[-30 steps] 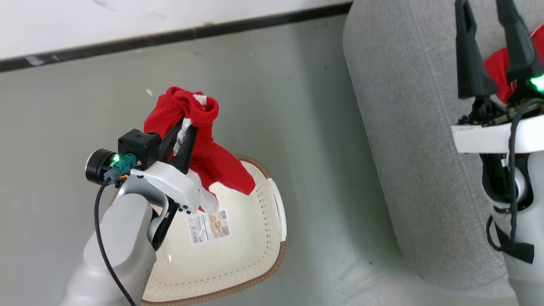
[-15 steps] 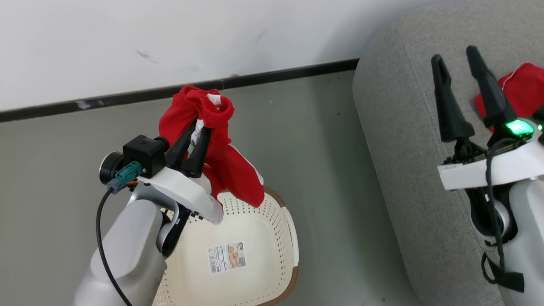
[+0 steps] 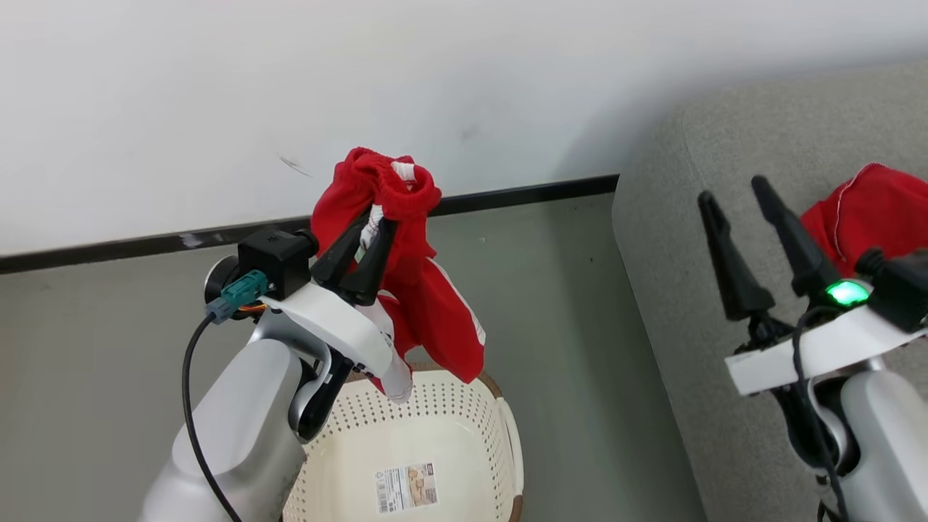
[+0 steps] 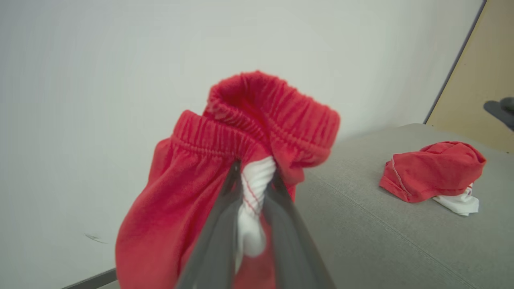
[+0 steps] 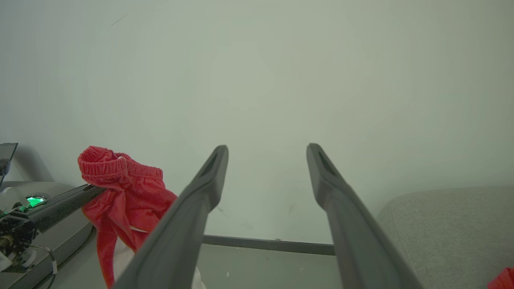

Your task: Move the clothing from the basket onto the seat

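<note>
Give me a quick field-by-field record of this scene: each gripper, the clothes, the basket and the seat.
left gripper: shut on the red shorts, gripping their bunched top
right gripper: open, holding nothing, over the edge of the seat
red shorts: hanging in the air above the basket
basket: on the floor, with a paper label on its bottom
seat: grey, on the robot's right, with one red garment lying on it

Nothing is legible; the sticker inside the basket seems to bear a barcode, too small.
</note>
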